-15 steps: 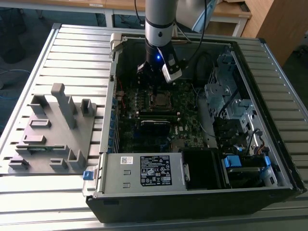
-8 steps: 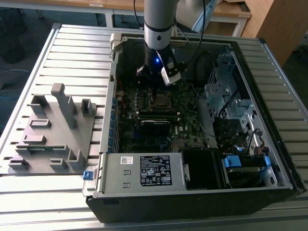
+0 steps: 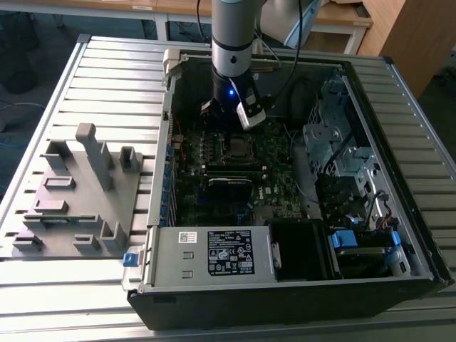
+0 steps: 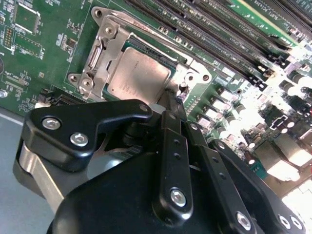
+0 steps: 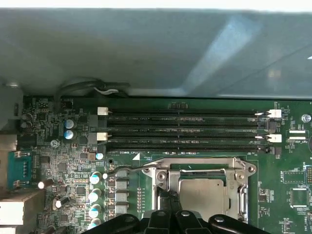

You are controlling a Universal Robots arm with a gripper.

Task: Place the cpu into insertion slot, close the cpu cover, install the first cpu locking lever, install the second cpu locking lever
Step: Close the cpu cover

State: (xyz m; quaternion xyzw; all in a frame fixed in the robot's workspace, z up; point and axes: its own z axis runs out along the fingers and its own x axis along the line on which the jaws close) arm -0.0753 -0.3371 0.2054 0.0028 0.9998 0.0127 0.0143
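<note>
— Where is the cpu (image 4: 139, 73)?
— Lying flat in the insertion slot (image 3: 239, 147), dull silver-grey top upward. In the exterior view, that slot sits just toward twelve o'clock from the picture's middle.
— And the cpu cover (image 4: 100, 58)?
— A thin silvery frame, down flat around the cpu, whose top shows through its square opening.

Little legible here tbh: the sticker (image 3: 230, 251) on the power supply (image 3: 174, 269) can't be made out, and the white print by the memory slots (image 5: 180, 129) only partly, as DIMM and CPU labels.
</note>
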